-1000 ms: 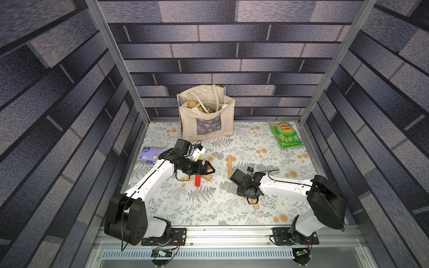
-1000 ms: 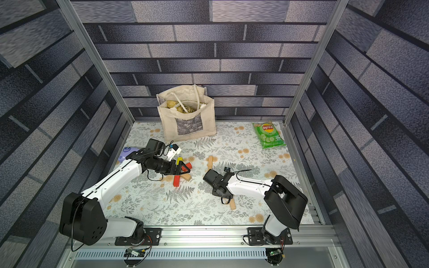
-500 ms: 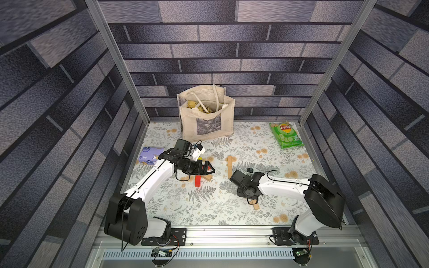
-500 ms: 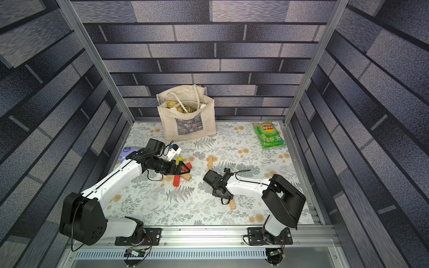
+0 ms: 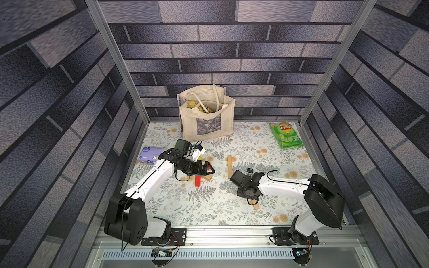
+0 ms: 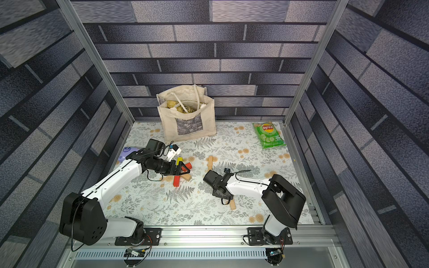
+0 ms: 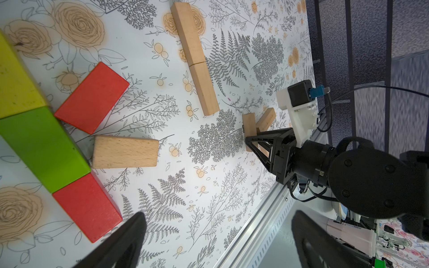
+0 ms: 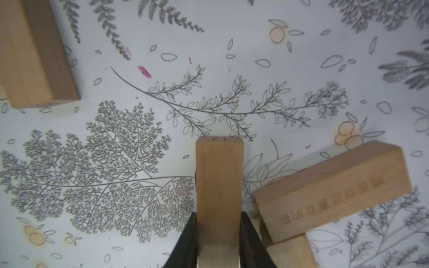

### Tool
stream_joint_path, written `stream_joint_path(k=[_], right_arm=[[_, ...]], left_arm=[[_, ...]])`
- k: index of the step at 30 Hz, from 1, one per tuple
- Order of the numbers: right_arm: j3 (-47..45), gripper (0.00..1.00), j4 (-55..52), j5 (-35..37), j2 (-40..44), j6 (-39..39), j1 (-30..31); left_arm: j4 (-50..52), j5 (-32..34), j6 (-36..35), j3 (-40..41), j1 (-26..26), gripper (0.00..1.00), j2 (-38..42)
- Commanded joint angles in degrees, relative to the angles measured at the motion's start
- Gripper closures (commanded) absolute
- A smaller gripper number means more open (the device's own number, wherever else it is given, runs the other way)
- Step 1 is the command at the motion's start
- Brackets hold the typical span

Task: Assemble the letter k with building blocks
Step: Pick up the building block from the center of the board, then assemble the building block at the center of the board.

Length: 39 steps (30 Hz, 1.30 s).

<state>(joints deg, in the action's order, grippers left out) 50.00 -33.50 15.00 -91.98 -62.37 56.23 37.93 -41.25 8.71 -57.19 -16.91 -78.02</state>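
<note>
The multicoloured letter k lies flat under my left arm: a stem of a yellow block (image 7: 16,79), a green block (image 7: 41,148) and a red block (image 7: 86,206), with a second red block (image 7: 92,97) and a tan block (image 7: 125,152) as slanted arms. My left gripper (image 7: 219,214) hovers beside it, open, with only mat between its fingers. Two tan blocks (image 5: 229,166) lie end to end mid-table. My right gripper (image 8: 219,232) is shut on a tan block (image 8: 219,176) down at the mat. Beside it, one tan block (image 8: 332,190) rests across another (image 8: 292,253).
A canvas tote bag (image 5: 206,116) stands at the back. A green chips bag (image 5: 286,135) lies at the back right, and a purple tissue pack (image 5: 149,155) at the left edge. A metal rail (image 5: 232,232) runs along the front.
My right gripper's jaws have closed onto the tan block. The left arm has not moved.
</note>
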Motion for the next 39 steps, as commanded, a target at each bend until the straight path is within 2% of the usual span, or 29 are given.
stream_joint_path(k=[1,7,16,26,33,39], right_arm=[[-0.4,0.79,-0.2,0.6,-0.8,0.6,-0.3],[0.2,0.80,-0.3,0.8,0.0,1.2,-0.3],[4.1,0.81,-2.3,0.5,1.0,4.0,-0.1],[16.9,0.81,-5.6,-1.9,-7.8,7.0,2.0],[18.3,0.81,-6.2,-5.6,-10.7,6.0,2.3],[18.1,0.81,-5.6,-7.2,-11.4,6.5,3.2]], left_arm=[[1.4,0.8,-2.2,-1.8,-0.3,0.00,0.0],[1.4,0.6,-2.0,-1.5,-0.5,0.00,1.2],[2.7,-2.0,2.5,1.3,-0.3,0.00,4.2],[0.4,-6.0,4.1,7.0,3.9,0.00,8.4],[1.0,-3.9,4.6,7.2,6.9,0.00,7.8],[1.0,-3.3,4.6,7.2,7.6,0.00,8.4]])
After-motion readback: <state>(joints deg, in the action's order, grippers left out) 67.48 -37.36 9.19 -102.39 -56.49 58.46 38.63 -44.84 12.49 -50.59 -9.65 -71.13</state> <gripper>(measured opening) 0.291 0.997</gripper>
